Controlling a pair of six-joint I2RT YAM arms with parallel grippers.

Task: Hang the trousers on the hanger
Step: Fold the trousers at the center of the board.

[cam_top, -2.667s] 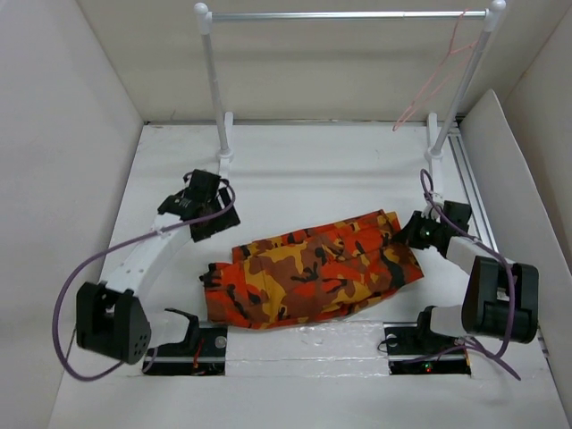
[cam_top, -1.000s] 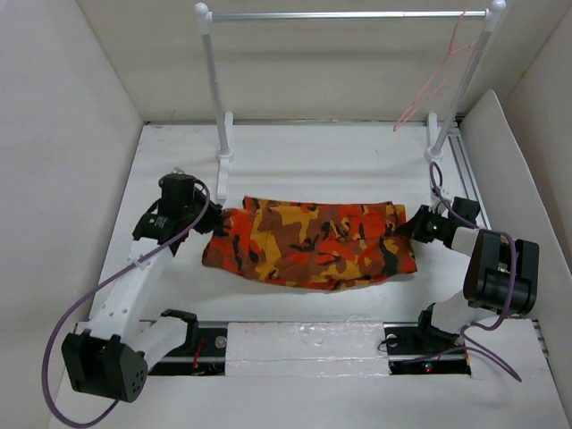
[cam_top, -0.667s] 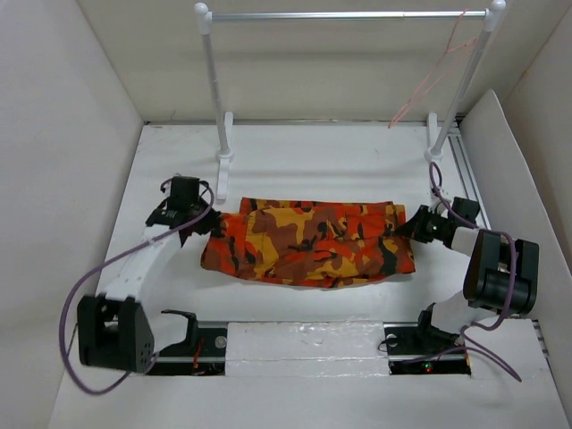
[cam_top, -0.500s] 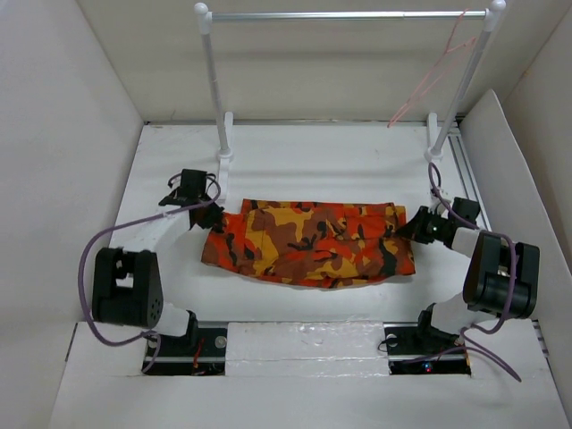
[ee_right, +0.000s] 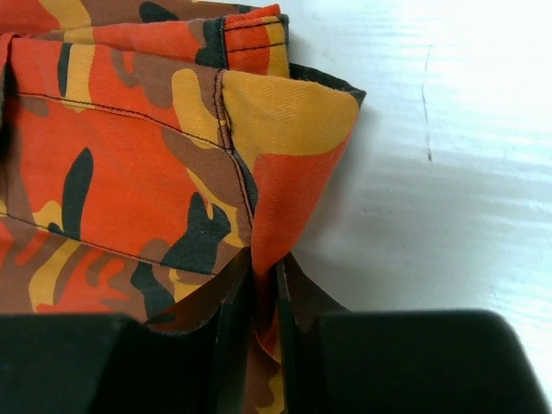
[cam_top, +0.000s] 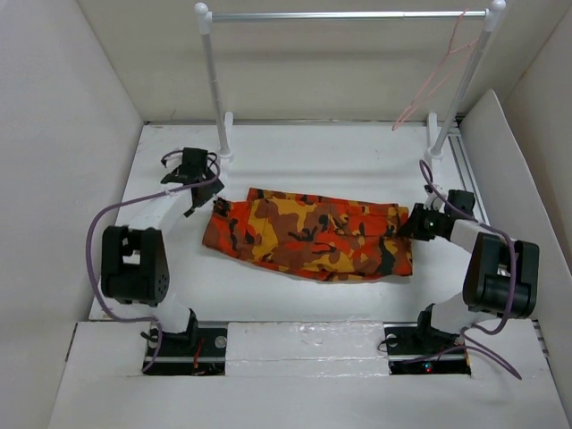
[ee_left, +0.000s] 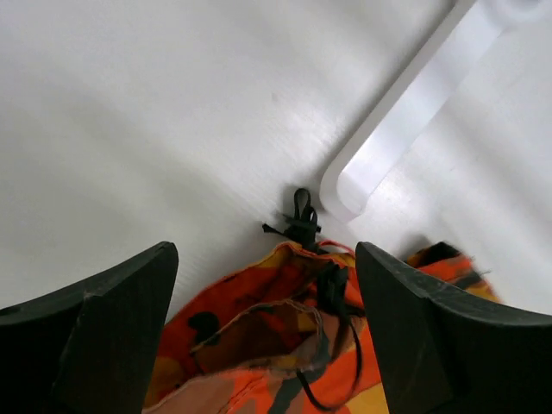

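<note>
Overhead plus wrist close-ups, trousers (cam_top: pixel 313 237) shared

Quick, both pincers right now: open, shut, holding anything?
Left pincer: open, holding nothing.
Right pincer: shut on a fold of the orange camouflage-print cloth trousers.

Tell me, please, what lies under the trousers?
Only the white table shows around the trousers, which lie spread on it. The part below the cloth is covered, so anything there cannot be seen.

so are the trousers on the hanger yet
Not on it. The trousers lie folded on the table; the hanger hangs bare from the rail at the far right.
</note>
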